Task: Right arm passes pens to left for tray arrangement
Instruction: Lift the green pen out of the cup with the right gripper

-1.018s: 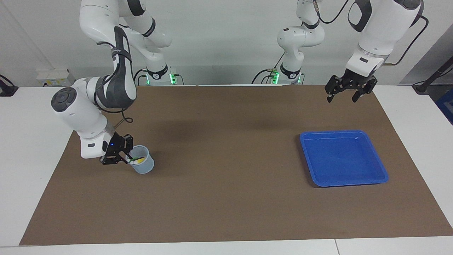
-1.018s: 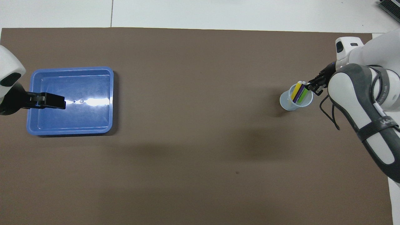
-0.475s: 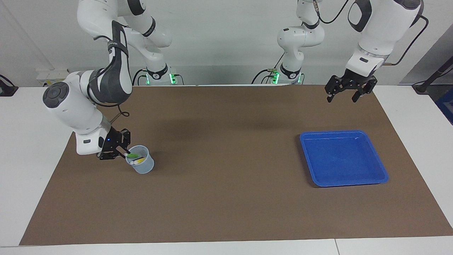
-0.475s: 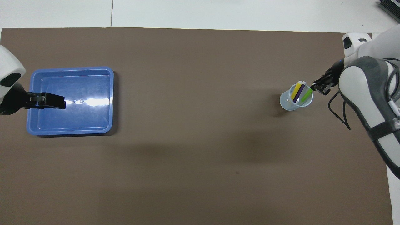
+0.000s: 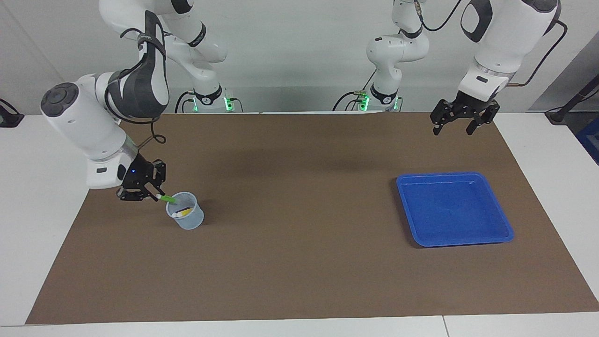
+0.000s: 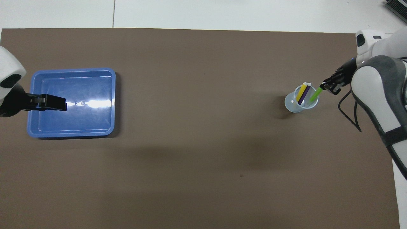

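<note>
Right end effector point(image 5: 155, 194) clamped on green pen point(image 5: 166, 199), slanted, lower end in cup point(image 5: 186, 218). Tray point(image 5: 503, 223) toward three o'clock in facing view, under left end effector point(image 5: 452, 128), fingers apart, empty, waiting.

Pens point(image 6: 303, 93) in cup point(image 6: 294, 106), well apart from tray point(image 6: 72, 135).

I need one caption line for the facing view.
Right gripper pulls the green pen from the cup; left gripper waits open above the table.

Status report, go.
Right gripper shut on green pen, tilted in cup. Left gripper open, waiting. Tray empty. Nothing blocking.
</note>
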Available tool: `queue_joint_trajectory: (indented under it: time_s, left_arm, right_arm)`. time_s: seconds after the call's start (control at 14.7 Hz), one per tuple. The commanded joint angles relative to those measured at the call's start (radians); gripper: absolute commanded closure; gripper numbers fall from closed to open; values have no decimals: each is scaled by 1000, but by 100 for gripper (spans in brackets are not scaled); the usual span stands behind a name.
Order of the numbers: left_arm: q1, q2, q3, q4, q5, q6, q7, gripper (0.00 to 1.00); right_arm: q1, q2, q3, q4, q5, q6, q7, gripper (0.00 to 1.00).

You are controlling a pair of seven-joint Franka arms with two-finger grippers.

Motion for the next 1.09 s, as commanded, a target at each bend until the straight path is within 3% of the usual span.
queue_joint_trajectory:
  time_s: [0.0, 0.34, 0.61, 0.88, 1.02]
  left_arm:
    - [27, -25, 1, -20, -3, 13, 8, 1]
    - [48, -26, 2, -19, -130, 7, 7, 1]
    - [52, -29, 2, -25, -213, 1, -4, 1]
    - [39, -29, 2, -25, -213, 15, 20, 2]
    - [38, -29, 1, -28, -213, 24, 147, 3]
  right_arm:
    - [-12, -45, 12, -2, -18, -44, 37, 84]
    - [-12, -74, 12, 27, -2, -107, 51, 84]
    - [-10, -73, 20, 83, 60, -176, 186, 84]
    - [19, -71, 23, 81, 154, -161, 403, 84]
    - [68, -70, 23, 78, 180, -130, 524, 84]
